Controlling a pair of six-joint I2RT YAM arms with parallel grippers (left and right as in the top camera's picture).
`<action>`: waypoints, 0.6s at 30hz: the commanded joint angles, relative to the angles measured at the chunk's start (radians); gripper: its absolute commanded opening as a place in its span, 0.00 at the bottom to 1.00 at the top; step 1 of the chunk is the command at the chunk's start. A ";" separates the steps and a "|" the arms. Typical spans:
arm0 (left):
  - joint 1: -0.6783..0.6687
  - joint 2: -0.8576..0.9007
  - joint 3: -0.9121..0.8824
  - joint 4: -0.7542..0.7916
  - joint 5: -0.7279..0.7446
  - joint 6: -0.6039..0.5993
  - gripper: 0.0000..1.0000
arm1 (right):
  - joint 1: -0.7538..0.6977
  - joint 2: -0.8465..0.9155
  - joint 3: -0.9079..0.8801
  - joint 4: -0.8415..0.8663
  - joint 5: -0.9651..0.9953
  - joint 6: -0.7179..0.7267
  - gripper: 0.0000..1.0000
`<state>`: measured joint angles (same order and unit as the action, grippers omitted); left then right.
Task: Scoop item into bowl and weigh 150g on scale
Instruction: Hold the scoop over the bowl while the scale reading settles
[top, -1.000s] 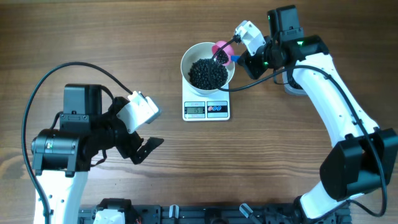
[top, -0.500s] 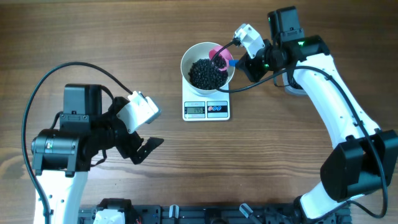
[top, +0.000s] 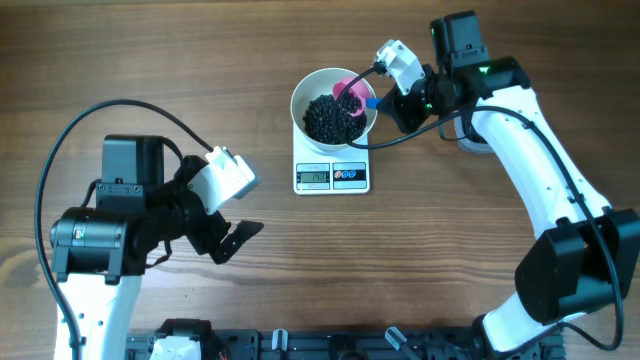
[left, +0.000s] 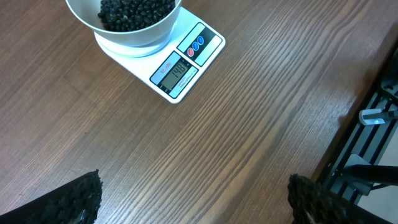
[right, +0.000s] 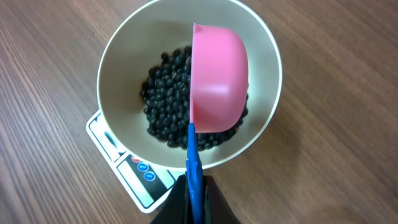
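**Pink scoop tipped over the bowl on the scale**

At the lower left of the overhead view, the left end effector (top: 232, 240) hung above the bare wooden tabletop (top: 420, 260), released, its dark fingers spread wide with nothing between them. In the left wrist view the same fingers (left: 81, 199) framed the bottom corners, well apart from the scale (left: 186, 62) in the upper left.

Further up, at the centre of the overhead view, the scale stood flat on the tabletop, its grey display and coloured buttons on the edge towards the bottom of the frame. The white bowl (top: 300, 95) sat on its platform. The black beans (top: 330, 118) lay as a loose pile inside the bowl.

Above the pile, on the right side of the bowl, a pink scoop (right: 217, 81) was turned on its side, its opening facing the left of the right wrist frame. Whether it touched the beans could not be told. Its blue handle (right: 193, 155) ran back over the bowl's rim to the right end effector (right: 194, 205), which was clenched on it, at the upper right of the overhead view.
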<state>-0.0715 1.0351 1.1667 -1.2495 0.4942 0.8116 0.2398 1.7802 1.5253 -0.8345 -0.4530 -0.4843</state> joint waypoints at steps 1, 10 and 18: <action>-0.004 -0.002 0.018 0.003 0.001 0.023 1.00 | 0.005 -0.031 0.013 0.008 -0.035 -0.008 0.04; -0.004 -0.002 0.018 0.003 0.001 0.023 1.00 | 0.006 -0.049 0.013 0.009 -0.035 -0.002 0.04; -0.004 -0.002 0.018 0.003 0.001 0.023 1.00 | 0.013 -0.060 0.014 0.015 -0.040 0.040 0.04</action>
<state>-0.0715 1.0351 1.1667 -1.2495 0.4942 0.8116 0.2466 1.7580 1.5253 -0.8272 -0.4561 -0.4835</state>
